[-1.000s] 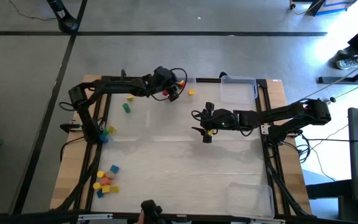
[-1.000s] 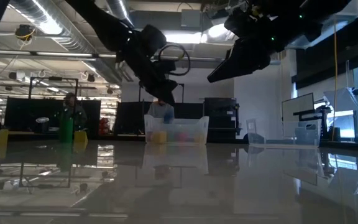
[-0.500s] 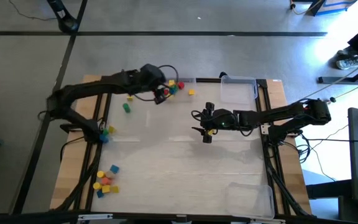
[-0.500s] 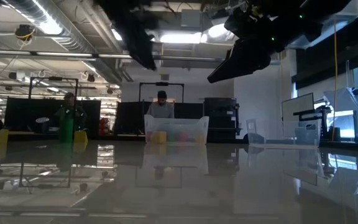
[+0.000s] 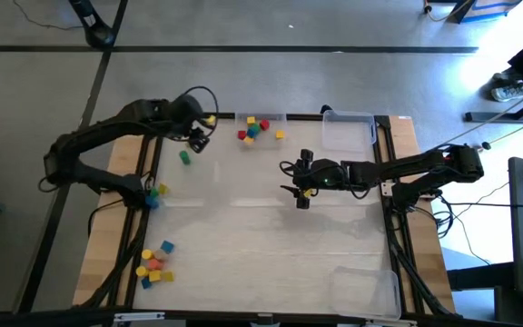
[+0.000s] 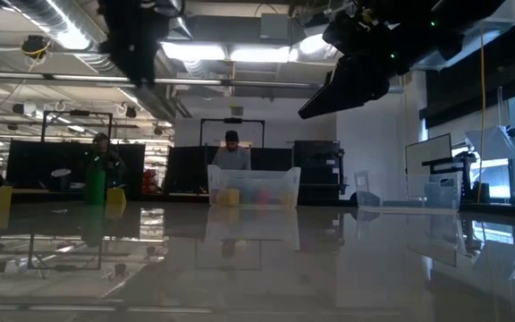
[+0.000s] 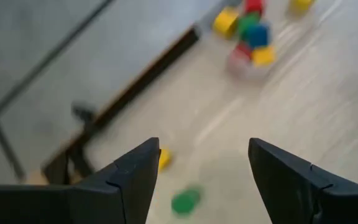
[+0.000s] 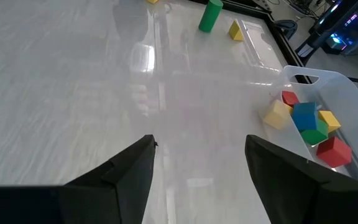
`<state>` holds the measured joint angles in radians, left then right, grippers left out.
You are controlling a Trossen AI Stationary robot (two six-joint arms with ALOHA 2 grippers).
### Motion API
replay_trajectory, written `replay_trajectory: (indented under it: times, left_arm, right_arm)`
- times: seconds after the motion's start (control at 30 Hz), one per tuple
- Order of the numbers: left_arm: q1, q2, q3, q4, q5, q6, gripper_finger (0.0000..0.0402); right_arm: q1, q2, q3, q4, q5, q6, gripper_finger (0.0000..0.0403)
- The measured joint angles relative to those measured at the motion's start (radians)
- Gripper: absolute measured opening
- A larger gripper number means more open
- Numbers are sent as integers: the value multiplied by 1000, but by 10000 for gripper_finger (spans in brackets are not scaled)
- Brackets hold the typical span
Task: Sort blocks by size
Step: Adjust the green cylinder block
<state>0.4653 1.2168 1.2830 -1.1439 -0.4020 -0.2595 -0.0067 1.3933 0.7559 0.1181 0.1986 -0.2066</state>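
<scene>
Left gripper (image 5: 199,138) is held above the table's far left corner, arm bent back, fingers (image 7: 135,180) spread, nothing gripped; a green block (image 5: 184,158) and a yellow block (image 7: 164,158) lie near it. Right gripper (image 5: 300,193) is extended to mid-table, raised, fingers (image 8: 126,171) parted and empty. Several blocks (image 5: 253,128) are seen in the clear tray (image 8: 347,99) at the far edge, more blocks (image 5: 155,263) at the near left.
</scene>
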Motion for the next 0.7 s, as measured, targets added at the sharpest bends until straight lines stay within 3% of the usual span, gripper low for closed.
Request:
replay_trajectory:
  times: [0.2, 0.7]
  left_arm:
    - [36, 7, -108, -23, 1, -130, 235]
    - [178, 16, -399, 123, 85, -126, 235]
  right_arm:
    - [0, 0, 0, 0, 0, 0, 250]
    - [0, 0, 0, 0, 0, 0, 250]
